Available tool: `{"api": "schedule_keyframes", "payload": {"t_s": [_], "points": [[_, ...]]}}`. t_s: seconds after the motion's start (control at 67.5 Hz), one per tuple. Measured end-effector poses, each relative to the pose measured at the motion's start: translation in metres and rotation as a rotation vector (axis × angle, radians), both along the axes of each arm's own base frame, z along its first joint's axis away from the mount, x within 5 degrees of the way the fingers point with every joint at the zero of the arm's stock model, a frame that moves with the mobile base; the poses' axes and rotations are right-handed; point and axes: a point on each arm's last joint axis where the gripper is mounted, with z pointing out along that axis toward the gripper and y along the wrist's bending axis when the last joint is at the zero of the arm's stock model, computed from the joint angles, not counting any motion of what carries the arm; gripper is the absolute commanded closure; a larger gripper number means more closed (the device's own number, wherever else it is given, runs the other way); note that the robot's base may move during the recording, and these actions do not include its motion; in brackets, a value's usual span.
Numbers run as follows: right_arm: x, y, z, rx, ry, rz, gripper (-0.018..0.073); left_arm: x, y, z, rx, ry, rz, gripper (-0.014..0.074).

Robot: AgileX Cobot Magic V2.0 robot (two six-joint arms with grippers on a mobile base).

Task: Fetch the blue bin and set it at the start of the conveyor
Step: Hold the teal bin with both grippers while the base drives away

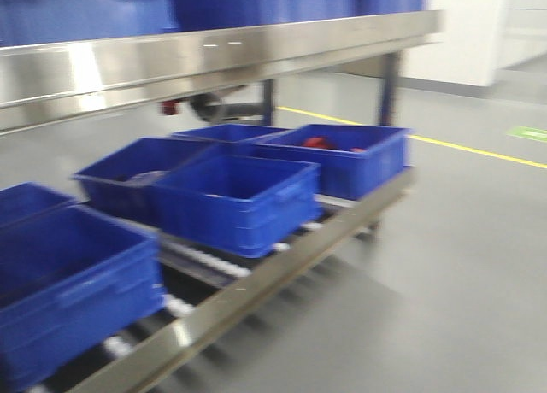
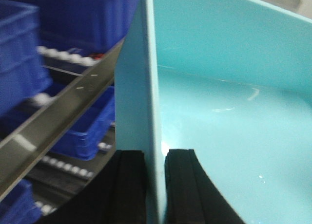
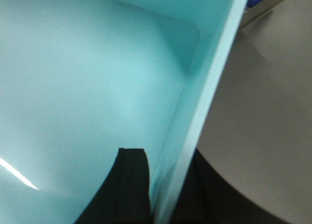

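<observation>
The left tool [image 2: 155,158] and right tool [image 3: 165,165] each clamp a wall of the light turquoise smooth plastic tub [image 2: 234,112].

Left gripper [image 2: 155,155]: matte black, flat layered pads [image 2: 181,185], curved outer edges. Right gripper [image 3: 165,158]: likewise black, outer finger shadowed.

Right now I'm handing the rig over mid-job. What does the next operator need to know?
Left gripper: shut on a wall of the blue bin, one pad inside, one outside.
Right gripper: shut on another bin wall, the same way.
Position: both arms hold the bin beside the steel rack of dark blue bins.
Done: bin grasped.
Left: the conveyor start is not in view. Find it, set the bin down, release.
</observation>
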Motion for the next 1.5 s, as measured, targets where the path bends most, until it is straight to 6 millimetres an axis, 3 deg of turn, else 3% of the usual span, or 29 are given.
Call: {"api": "schedule_keyframes", "payload": {"t_s": [1.495], "points": [[0.0000,0.0000,0.0000,0.000,0.000,0.000,0.0711,0.0000,-0.0001,0.0000,-0.002,0.001,-0.001,0.0708]]}}
